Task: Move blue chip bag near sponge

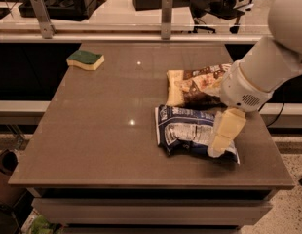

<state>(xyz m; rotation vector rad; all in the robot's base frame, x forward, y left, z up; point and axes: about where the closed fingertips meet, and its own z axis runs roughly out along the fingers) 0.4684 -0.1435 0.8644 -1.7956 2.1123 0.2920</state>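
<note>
Camera view: gripper (218,145) is low over the right end of the blue chip bag (182,130), mid-right on the table (92,130); it's open, not gripping. Sponge (85,59) lies at the far-left corner, well apart. Yellow-brown snack bag (195,87) is just behind the blue one.

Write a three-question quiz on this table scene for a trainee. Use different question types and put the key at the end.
1. Multiple choice: Seen from the camera, where on the table does the sponge lie? A) far left corner B) near right corner C) the middle
2. True or false: The pincer is down at the right end of the blue chip bag.
3. Fill in: Just beyond the blue chip bag, farther from the camera, lies the ___.

Key: 1 A; 2 true; 3 yellow-and-brown snack bag.
</note>
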